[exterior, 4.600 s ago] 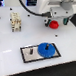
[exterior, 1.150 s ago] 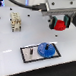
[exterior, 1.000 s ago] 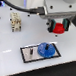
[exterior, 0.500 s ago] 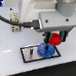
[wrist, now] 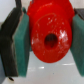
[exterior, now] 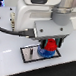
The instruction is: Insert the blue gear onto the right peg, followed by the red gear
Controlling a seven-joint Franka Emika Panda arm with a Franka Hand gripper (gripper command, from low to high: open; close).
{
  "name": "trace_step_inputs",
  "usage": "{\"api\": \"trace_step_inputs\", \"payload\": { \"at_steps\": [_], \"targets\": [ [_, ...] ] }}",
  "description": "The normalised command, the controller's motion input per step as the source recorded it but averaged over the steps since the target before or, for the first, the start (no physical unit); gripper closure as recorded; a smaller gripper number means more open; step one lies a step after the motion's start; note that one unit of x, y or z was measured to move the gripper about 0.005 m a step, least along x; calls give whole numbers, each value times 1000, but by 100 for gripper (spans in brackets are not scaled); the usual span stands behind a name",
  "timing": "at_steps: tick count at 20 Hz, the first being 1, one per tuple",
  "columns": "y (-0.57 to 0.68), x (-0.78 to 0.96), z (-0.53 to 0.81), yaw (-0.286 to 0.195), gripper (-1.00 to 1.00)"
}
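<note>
The red gear [wrist: 50,39] is gripped between the two teal pads [wrist: 21,42] of the gripper [wrist: 49,42], the jaws being closed on it from opposite sides. In the wrist view its flat face and centre hole are turned toward the camera, so the hole axis is seen to run along the gripper's line of sight. In the exterior view the red gear [exterior: 50,45] is held low under the gripper [exterior: 49,44], directly over the blue gear [exterior: 45,51]; contact between the two cannot be determined. The blue gear is seated flat on the grey baseplate [exterior: 28,54], toward the exterior view's right end. The right peg is hidden. One red gear, one blue gear and one baseplate are counted. The baseplate rests on a white table [exterior: 13,66].
</note>
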Motion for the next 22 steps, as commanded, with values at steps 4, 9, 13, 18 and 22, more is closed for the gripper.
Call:
{"api": "trace_step_inputs", "payload": {
  "at_steps": [4, 9, 13, 18, 22],
  "targets": [
    [3, 6, 98, 0, 100],
    [5, 13, 180, 0, 100],
    [-24, 7, 109, 0, 100],
    [14, 11, 4, 0, 100],
    [-13, 58, -96, 0, 100]
  ]
}}
